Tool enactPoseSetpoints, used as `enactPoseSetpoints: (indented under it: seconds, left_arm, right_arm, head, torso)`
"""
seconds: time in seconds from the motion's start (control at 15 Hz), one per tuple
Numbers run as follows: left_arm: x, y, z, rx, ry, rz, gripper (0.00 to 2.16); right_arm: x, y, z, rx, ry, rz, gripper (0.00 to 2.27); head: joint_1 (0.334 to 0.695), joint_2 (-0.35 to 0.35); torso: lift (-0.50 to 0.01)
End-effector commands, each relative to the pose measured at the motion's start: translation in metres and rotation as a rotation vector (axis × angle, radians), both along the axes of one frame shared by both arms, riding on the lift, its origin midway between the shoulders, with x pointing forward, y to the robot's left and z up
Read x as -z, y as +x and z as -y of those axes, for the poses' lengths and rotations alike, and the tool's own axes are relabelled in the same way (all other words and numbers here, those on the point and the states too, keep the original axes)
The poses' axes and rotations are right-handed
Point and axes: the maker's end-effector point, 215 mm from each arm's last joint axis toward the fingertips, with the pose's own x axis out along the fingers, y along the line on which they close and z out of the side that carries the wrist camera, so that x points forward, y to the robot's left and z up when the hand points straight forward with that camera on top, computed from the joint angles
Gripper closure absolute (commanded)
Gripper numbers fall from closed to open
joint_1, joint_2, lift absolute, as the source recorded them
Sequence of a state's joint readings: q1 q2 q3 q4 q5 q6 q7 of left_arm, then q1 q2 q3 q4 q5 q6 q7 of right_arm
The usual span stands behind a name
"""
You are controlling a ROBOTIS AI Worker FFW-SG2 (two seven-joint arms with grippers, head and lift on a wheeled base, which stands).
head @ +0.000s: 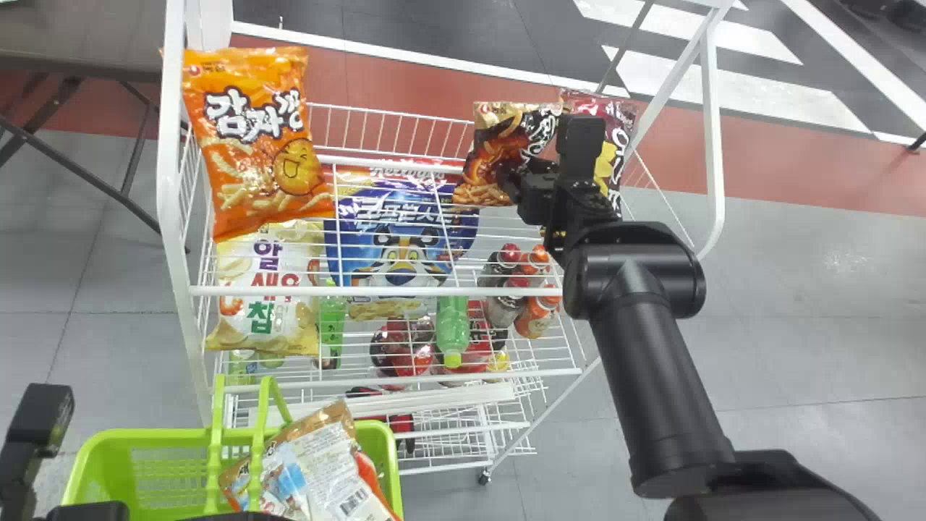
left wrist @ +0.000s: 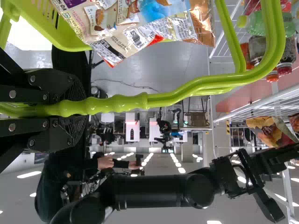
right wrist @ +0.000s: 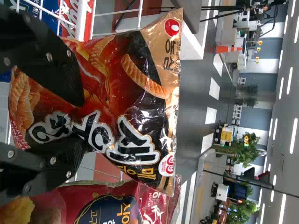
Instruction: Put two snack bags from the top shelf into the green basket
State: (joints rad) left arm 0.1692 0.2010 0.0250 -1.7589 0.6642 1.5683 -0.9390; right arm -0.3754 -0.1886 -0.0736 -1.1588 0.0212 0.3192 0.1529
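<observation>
Black-and-tan snack bag (right wrist: 140, 79): located on the top shelf (head: 376, 291), directly ahead of my right pincer (right wrist: 85, 122), which is the nearer one. Its long axis stands roughly upright with a slight lean; my fingers are parted partway, spaced across its width, and I cannot tell whether they touch it. No grip is evident. The maroon bag (right wrist: 107, 200) sits just beside it, on the right. Closing should take the target only, clear of that neighbour. My left pincer (left wrist: 86, 107) is clamped on the handle (left wrist: 177, 97) of the green basket (head: 145, 436), lower and to the left.
</observation>
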Motion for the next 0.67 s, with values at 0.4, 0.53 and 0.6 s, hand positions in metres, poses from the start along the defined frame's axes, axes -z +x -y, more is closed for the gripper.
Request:
enactPoseSetpoints:
  seconds: [0.4,0.53,0.6]
  left_arm:
    - [0.001,0.0,0.001,-0.001,-0.001,-0.002,2.15]
    - [0.001,0.0,0.0,-0.002,-0.001,-0.004,2.15]
    - [0.001,0.0,0.001,-0.002,-0.003,-0.005,2.15]
  right_arm:
    - [-0.058,-0.051,-0.013,-0.014,0.02,0.173,2.14]
    - [-0.076,-0.072,-0.023,-0.026,0.032,0.191,2.14]
    - [-0.08,-0.086,-0.031,-0.036,0.044,0.178,2.14]
  head:
    - [0.695,-0.35]
    - [0.695,-0.35]
    - [0.695,-0.35]
  torso:
    - [-0.001]
    - [-0.001]
    - [-0.001]
